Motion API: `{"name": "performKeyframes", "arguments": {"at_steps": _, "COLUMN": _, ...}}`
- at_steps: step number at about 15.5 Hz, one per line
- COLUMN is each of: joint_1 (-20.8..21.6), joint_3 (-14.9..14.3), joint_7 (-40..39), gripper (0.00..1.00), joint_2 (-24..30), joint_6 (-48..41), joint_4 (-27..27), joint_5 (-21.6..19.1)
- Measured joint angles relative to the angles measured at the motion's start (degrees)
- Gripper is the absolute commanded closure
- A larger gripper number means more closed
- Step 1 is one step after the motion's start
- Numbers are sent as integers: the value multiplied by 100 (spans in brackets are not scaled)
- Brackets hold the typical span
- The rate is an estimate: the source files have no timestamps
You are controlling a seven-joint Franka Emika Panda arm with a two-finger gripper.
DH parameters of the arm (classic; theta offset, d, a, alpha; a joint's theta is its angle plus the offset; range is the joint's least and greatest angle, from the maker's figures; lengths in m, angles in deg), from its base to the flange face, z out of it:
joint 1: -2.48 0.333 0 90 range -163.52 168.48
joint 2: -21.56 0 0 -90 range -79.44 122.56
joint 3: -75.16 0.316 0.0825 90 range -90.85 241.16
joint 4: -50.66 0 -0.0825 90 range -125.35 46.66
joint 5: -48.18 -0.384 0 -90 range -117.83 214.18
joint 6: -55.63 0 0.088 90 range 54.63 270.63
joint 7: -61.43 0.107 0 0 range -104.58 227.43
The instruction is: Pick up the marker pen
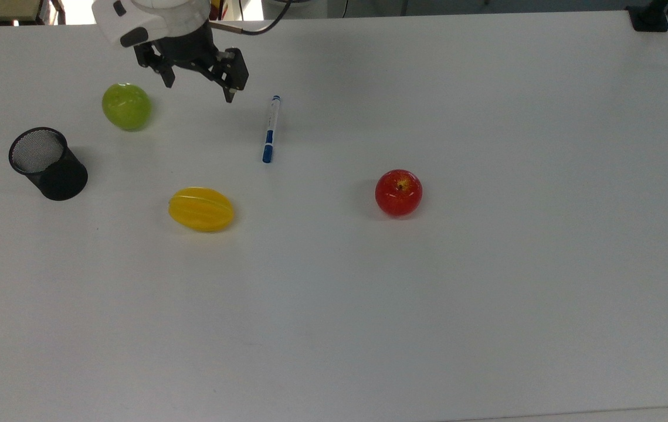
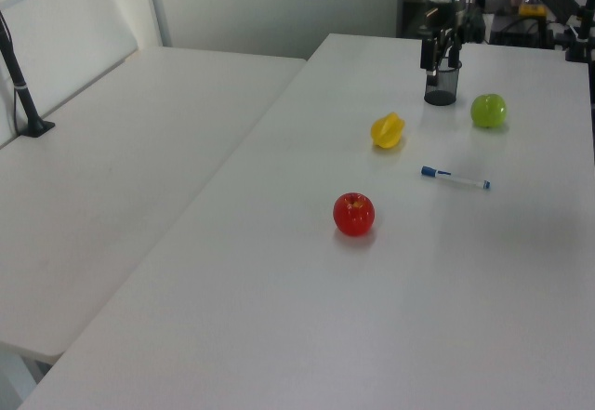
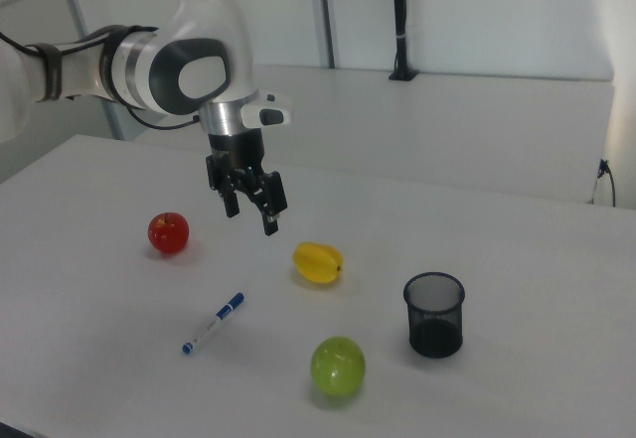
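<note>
White worktop (image 1: 486, 293) carries the pen (image 1: 271, 129) lying flat, between the green apple (image 1: 126, 106) at the top view's left and the red apple (image 1: 399, 192) at its right. Raised well above, the pincer (image 1: 199, 79) hangs spread and empty. The pen is already set down; the pincer has opened and risen away from it.
</note>
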Motion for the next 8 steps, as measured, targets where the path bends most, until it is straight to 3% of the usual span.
{"name": "performKeyframes", "arguments": {"at_steps": 8, "joint_1": -437, "joint_3": -3, "joint_7": -522, "gripper": 0, "joint_2": 336, "joint_6": -1083, "joint_4": 445, "joint_5": -3}}
